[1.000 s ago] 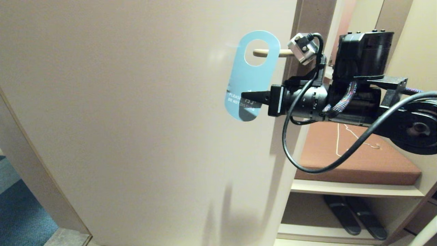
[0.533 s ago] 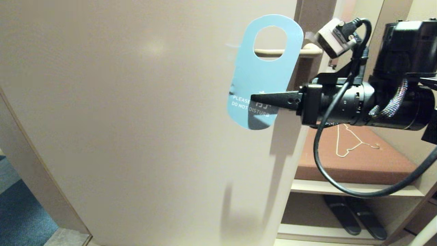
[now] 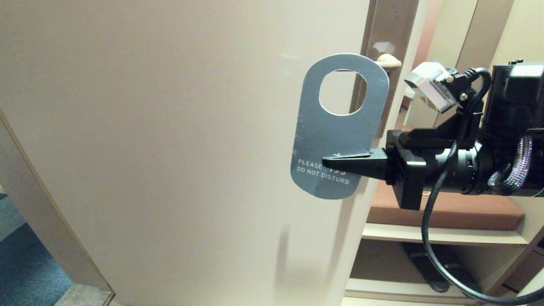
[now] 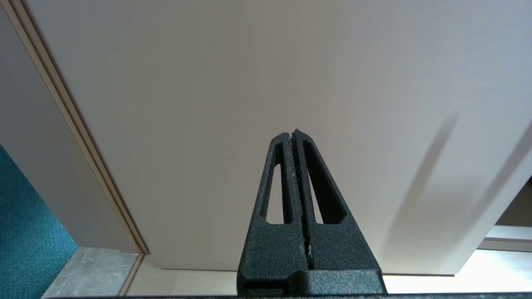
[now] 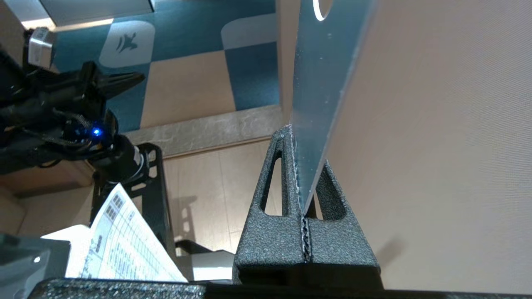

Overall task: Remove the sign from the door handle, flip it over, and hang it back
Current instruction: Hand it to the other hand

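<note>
Sign (image 3: 335, 136) in its blue "PLEASE DO NOT DISTURB" face hangs in mid-air before the pale door (image 3: 170, 148), pinched near its lower edge by the right gripper (image 3: 335, 162), whose jaws are pressed together on the card just beside the lettering. The grip low on the card leaves the rounded top and its hole free, which is presumably the point: the hole must clear the handle (image 3: 389, 62) and later slip back over it. Only the handle's rounded end shows, peeping from behind the sign's top right edge; the hole itself shows only door and frame through it, so the sign appears to be off the lever and clear of it. The right wrist view shows the card standing edge-on between the fingers (image 5: 270, 187), close to the door but seemingly not touching it. Left gripper (image 4: 296, 137) stays parked low beside the door, its jaws pressed together on nothing. Judged from this, the removal is done; turning the card over and rehanging it remain.
</note>
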